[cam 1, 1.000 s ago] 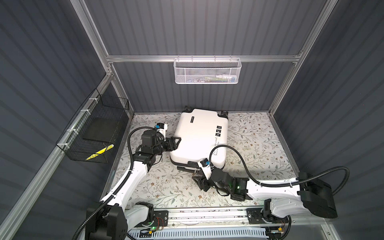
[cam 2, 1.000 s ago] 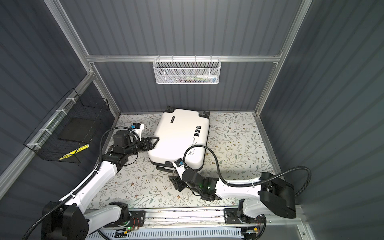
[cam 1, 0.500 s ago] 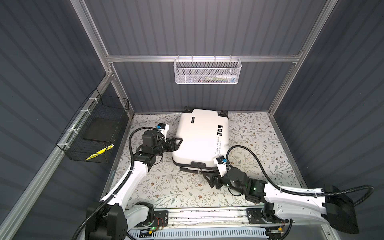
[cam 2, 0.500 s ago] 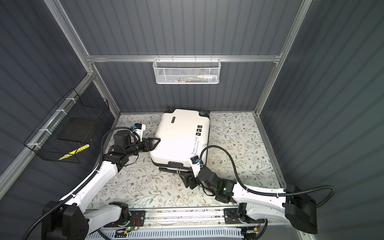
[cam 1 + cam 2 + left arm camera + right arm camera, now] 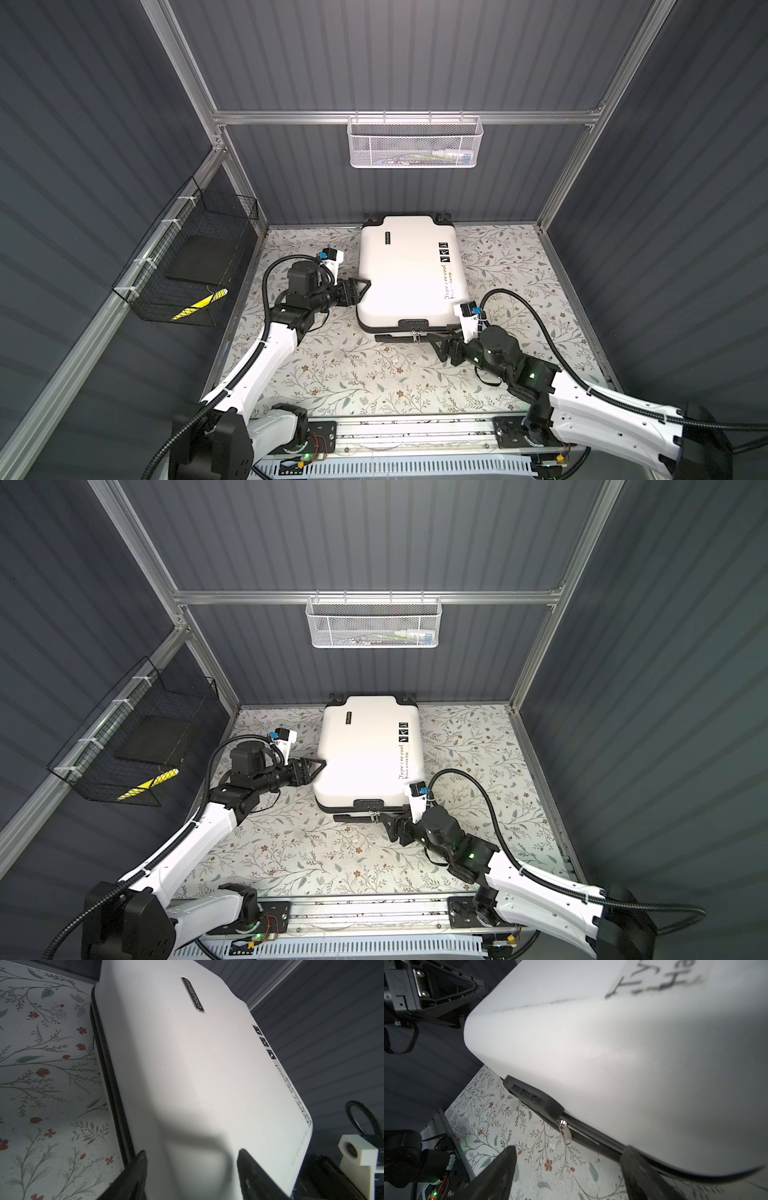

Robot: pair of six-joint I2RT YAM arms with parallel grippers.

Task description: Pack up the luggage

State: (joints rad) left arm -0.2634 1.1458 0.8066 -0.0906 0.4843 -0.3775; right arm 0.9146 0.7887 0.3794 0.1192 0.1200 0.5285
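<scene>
floral surface (image 5: pixel 353 374) inside a dark walled frame. white luggage (image 5: pixel 403 274) lies flat and closed at the far middle of the surface, wheels toward the far wall. black wire basket (image 5: pixel 187 257) hangs on the left wall, white mesh basket (image 5: pixel 413 143) on the far wall. left claw (image 5: pixel 362 287): fingers wide apart astride the luggage's left edge; whether they clamp it cannot be told. right claw (image 5: pixel 434 345): spread and empty at the luggage's near right corner, near the zipper pull (image 5: pixel 565 1133).
</scene>
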